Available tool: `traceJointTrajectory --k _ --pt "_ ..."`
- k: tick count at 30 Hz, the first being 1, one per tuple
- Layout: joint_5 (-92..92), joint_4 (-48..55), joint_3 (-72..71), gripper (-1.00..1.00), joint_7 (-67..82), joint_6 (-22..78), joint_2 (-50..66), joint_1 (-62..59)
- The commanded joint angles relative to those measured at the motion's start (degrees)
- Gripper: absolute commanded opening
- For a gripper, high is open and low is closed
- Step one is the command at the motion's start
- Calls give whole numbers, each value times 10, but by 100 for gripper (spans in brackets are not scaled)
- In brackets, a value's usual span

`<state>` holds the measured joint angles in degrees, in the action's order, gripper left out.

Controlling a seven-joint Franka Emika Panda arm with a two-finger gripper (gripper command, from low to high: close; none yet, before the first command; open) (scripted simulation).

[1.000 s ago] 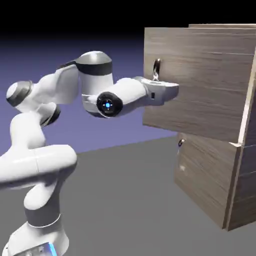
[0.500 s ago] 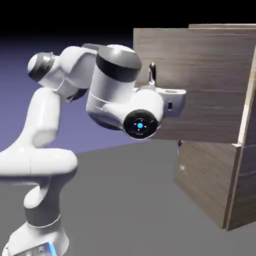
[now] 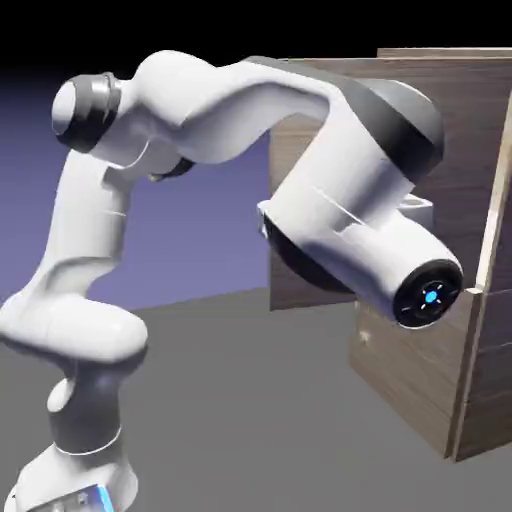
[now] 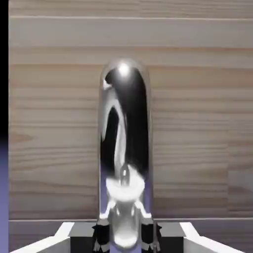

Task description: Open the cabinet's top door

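So the arm (image 3: 300, 180) pretty much fills the middle of the exterior view, big white elbow and a wrist joint with a blue light sitting right of center. It blocks most of the door (image 3: 470, 130), which shows in the upper right as a wood-grain panel swung out from the cabinet (image 3: 480, 380), its left edge poking out below the arm around mid-frame. The cabinet body runs down the right side, and the lower panel is partly visible under the wrist. Grey bench (image 3: 250, 400) across the bottom, blue-violet backdrop on the left.

You can't see the gripper from outside, the arm hides it. The hand view is where it's at: the gripper (image 4: 124, 236) is at the bottom center, closed on the handle (image 4: 124, 148), a shiny chrome bar that runs up the middle of the frame with its rounded top in the upper half. The two dark fingers (image 4: 102, 234) sit tight against either side of the bar. Behind it is just wood grain, with a dark strip along the left edge
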<state>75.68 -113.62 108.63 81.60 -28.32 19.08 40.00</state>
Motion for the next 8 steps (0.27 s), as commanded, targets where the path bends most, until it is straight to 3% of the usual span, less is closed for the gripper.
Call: traceJointTrajectory --k 1,8 --pt "-9 10 -21 -100 -1 -6 -14 -15" --pt "-34 60 -161 -100 3 4 -38 -147"
